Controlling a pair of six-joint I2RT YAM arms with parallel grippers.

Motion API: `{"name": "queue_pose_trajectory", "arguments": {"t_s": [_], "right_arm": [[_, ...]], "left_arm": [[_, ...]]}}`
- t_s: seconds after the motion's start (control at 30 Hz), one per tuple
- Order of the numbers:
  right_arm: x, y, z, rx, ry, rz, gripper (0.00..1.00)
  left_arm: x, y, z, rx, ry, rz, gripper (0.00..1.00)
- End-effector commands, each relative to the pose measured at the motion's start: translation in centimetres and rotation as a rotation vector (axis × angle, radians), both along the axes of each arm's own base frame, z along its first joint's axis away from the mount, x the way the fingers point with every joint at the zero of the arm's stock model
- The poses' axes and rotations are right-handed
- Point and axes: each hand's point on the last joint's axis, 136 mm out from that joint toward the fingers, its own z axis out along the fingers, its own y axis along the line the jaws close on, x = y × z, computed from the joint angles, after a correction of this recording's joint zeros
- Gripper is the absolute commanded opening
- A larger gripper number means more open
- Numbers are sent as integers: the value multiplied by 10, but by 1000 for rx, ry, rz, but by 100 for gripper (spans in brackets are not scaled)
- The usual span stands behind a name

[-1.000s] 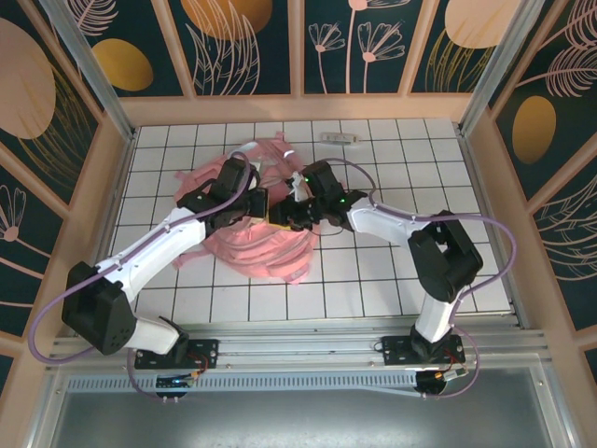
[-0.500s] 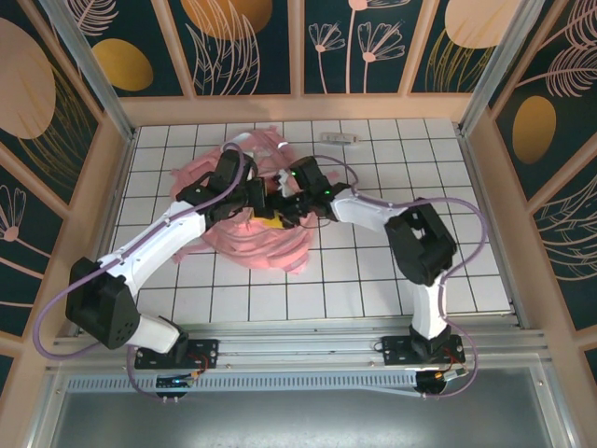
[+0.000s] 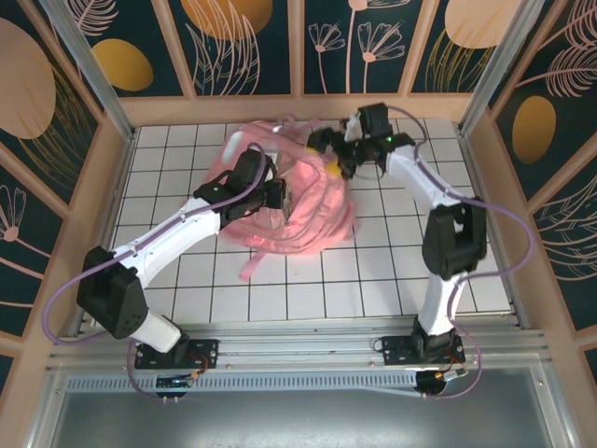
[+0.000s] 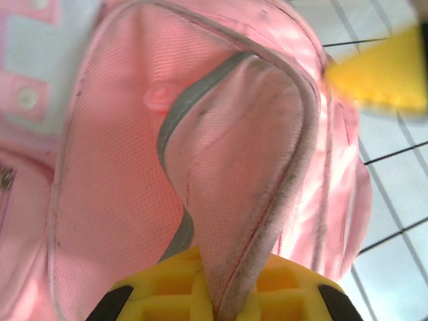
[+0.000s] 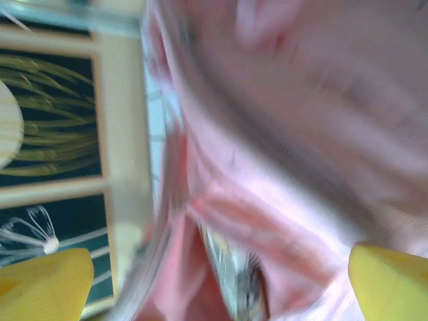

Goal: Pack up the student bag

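The student bag, a large pink backpack, lies crumpled on the white tiled table, bunched toward the back. My left gripper is at the bag's left side. In the left wrist view this gripper is shut on a fold of the pink bag fabric edged with grey piping. My right gripper hovers at the bag's far top edge. Its yellow fingertips stand wide apart, open, with blurred pink bag cloth in front of them.
Wooden walls with dark floral panels enclose the table on three sides, and the right gripper is close to the back wall. Loose pink straps trail toward the near side. Bare tiles lie to the right and front.
The right gripper opened and swung from the bag's middle toward the back wall. The left gripper kept its hold and moved back, and the bag shifted toward the back right.
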Motion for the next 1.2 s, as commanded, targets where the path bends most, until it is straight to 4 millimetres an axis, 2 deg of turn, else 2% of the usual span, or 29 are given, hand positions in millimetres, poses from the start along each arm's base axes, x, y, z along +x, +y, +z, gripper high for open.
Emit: {"name": "queue_pose_trajectory", "arguments": {"t_s": [0.0, 0.03, 0.13, 0.23, 0.27, 0.37, 0.47, 0.53, 0.6, 0.67, 0.73, 0.8, 0.9, 1.07, 1.17], "right_arm": [[24, 0, 19, 15, -111, -7, 99], [25, -5, 22, 36, -124, -35, 99], [45, -50, -2, 51, -48, -240, 99], [87, -97, -25, -22, -52, -435, 99], [103, -106, -29, -10, -60, -475, 99], [148, -113, -37, 45, -90, -507, 99], [183, -107, -65, 93, -10, -498, 99], [200, -110, -81, 82, 15, -531, 99], [216, -115, -85, 89, 17, -562, 99], [230, -118, -80, 119, -51, -587, 99], [238, -118, -79, 177, -113, -579, 99], [246, -121, -88, 193, -113, -574, 99], [252, -115, -107, 212, -101, -539, 99], [251, -115, -142, 217, -32, -561, 99], [244, -106, -163, 209, 32, -522, 99]], "left_arm": [[-10, 33, 0, 119, 43, 35, 0], [-9, 40, 0, 129, 46, 53, 0], [-10, 71, -4, 167, 56, 125, 0], [-13, 97, -5, 175, 61, 171, 0], [-14, 100, -4, 178, 59, 169, 0], [-13, 99, -4, 179, 67, 162, 0], [-12, 96, -4, 162, 74, 168, 0], [-12, 95, -1, 148, 67, 167, 0], [-12, 97, 0, 153, 68, 175, 0], [-14, 97, -1, 149, 69, 170, 0], [-17, 94, -2, 126, 74, 163, 0], [-20, 92, -8, 117, 96, 157, 0], [-25, 90, -14, 98, 116, 150, 0], [-29, 92, -14, 110, 128, 146, 0], [-30, 93, -13, 115, 128, 141, 0]]}}
